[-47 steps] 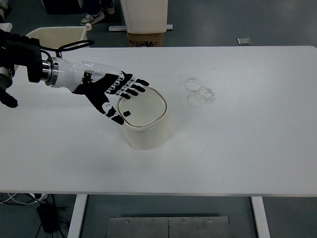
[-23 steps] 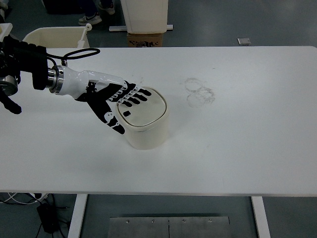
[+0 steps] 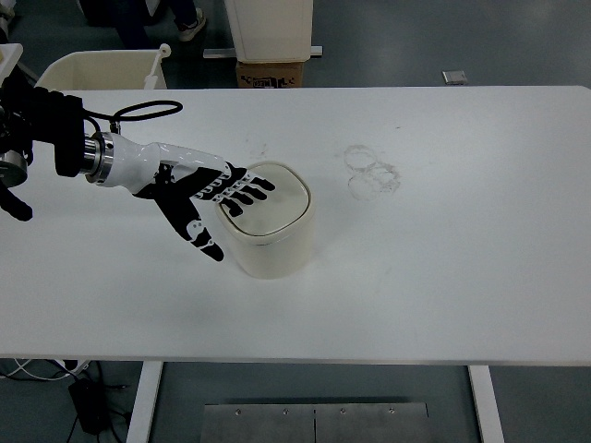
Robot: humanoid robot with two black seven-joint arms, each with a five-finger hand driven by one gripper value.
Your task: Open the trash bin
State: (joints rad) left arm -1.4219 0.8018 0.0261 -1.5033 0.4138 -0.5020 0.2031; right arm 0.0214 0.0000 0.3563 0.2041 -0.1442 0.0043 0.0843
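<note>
- Just left of the frame's middle, your trash bin [image 3: 272,231] is sitting upright on the white table [image 3: 443,258], a small cream bin with rounded corners and its lid [image 3: 268,198] lying flat, so it's looking closed.
- Your left hand [image 3: 199,189] is coming in from the left edge, palm down, fingers stretched out flat and gripping nothing.
- Those fingertips [image 3: 254,187] are lying over the left part of the lid; whether they're actually pressing on it or just hovering, you can't really tell from up here.
- Your thumb [image 3: 205,242] is pointing down toward the lower right, hanging beside the bin's left wall, outside of it.
- A small dark mark [image 3: 235,209] is showing on the lid near its left front corner, just below your fingers.
- Over to the right of the bin, some faint ring smudges [image 3: 371,171] are sitting on the tabletop, well clear of it.
- Up in the upper left, a cream tub [image 3: 102,69] is standing behind the table's far edge, and a cardboard box [image 3: 271,73] is peeking in at top centre.
</note>
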